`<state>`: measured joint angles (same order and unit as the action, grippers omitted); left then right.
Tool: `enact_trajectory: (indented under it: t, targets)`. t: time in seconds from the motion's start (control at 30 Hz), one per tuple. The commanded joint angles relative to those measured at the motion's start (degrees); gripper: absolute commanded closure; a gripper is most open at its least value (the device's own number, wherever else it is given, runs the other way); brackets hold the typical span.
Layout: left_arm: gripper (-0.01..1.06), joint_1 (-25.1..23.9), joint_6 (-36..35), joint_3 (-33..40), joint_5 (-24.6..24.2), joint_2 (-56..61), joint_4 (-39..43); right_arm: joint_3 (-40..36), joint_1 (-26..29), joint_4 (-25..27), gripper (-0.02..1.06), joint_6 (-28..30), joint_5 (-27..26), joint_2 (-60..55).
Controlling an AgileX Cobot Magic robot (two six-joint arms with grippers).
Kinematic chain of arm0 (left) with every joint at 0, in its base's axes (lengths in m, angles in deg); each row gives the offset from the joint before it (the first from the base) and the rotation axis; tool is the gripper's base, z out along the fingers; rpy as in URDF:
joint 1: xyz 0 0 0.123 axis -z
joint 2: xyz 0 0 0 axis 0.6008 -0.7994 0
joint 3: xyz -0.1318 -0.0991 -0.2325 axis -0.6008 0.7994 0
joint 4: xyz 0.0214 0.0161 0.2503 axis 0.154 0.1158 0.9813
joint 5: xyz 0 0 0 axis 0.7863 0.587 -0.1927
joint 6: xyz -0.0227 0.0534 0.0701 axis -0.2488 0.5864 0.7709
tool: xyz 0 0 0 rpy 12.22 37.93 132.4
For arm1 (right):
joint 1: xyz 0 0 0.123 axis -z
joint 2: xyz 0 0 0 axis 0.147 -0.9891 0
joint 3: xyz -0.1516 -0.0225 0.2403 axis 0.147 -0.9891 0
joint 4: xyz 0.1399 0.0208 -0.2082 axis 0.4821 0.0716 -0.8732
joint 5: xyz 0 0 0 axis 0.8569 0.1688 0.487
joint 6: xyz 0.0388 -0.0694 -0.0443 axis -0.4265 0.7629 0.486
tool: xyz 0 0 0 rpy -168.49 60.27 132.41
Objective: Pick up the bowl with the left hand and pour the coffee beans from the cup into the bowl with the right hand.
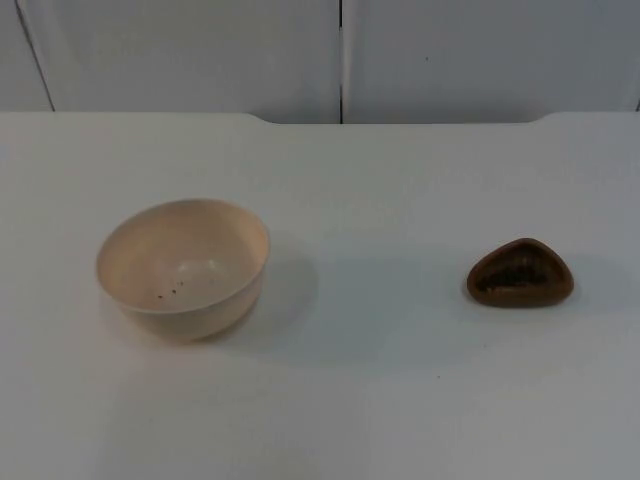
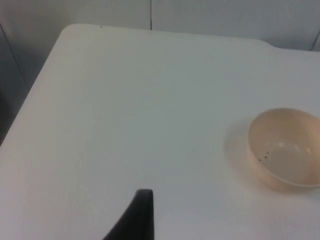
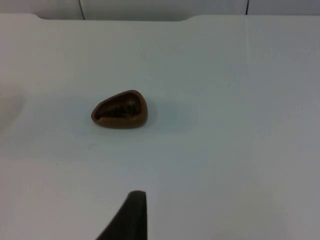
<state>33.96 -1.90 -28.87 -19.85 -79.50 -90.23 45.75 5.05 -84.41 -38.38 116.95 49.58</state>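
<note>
Well ahead of the left claw's fingertip (image 2: 142, 212) and off to one side, the cream bowl (image 2: 286, 148) stands upright on the white table (image 2: 150, 125), a few dark specks inside. Ahead of the right claw's fingertip (image 3: 131, 215), well apart from it, sits the small brown cup (image 3: 120, 109) with dark beans. Whether either claw is wide or narrow cannot be told.

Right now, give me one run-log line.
bowl: on table, few specks inside | cup: on table, untouched | no grasp yet
</note>
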Motion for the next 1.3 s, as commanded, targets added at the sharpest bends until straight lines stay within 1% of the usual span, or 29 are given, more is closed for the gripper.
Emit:
enact_trajectory:
  t: [0.0,0.17,0.4,0.53,0.77,1.0,1.1,1.27]
  targets:
    - [0.0,-0.2,-0.5,-0.6,0.8,-1.4,-0.9,-0.1,0.4,-0.1,-0.01,0.2,-0.2,0.1]
    - [0.0,-0.2,-0.5,-0.6,1.1,-4.5,-3.4,-0.1,0.4,-0.1,-0.01,0.2,-0.2,0.1]
    - [0.0,-0.2,-0.5,-0.6,2.1,-7.9,-4.7,-0.1,0.4,-0.1,-0.01,0.2,-0.2,0.1]
    - [0.0,-0.2,0.6,-0.6,2.8,-9.2,-6.2,-0.1,0.4,-0.1,-0.01,0.2,-0.2,0.1]
    - [0.0,-0.2,5.0,-0.8,6.2,-13.2,-13.5,-0.1,0.4,-0.1,-0.01,0.2,-0.2,0.1]
    - [0.01,-0.2,8.9,-4.2,6.8,-18.2,-17.2,-0.1,0.4,-0.1,-0.01,0.2,-0.2,0.1]
    - [0.05,-0.2,11.8,-6.4,7.5,-21.8,-19.9,-0.1,0.4,-0.1,-0.01,0.2,-0.2,0.1]
    - [0.05,-0.2,15.4,-8.3,7.5,-26.6,-23.9,-0.1,0.4,-0.1,-0.01,0.2,-0.2,0.1]
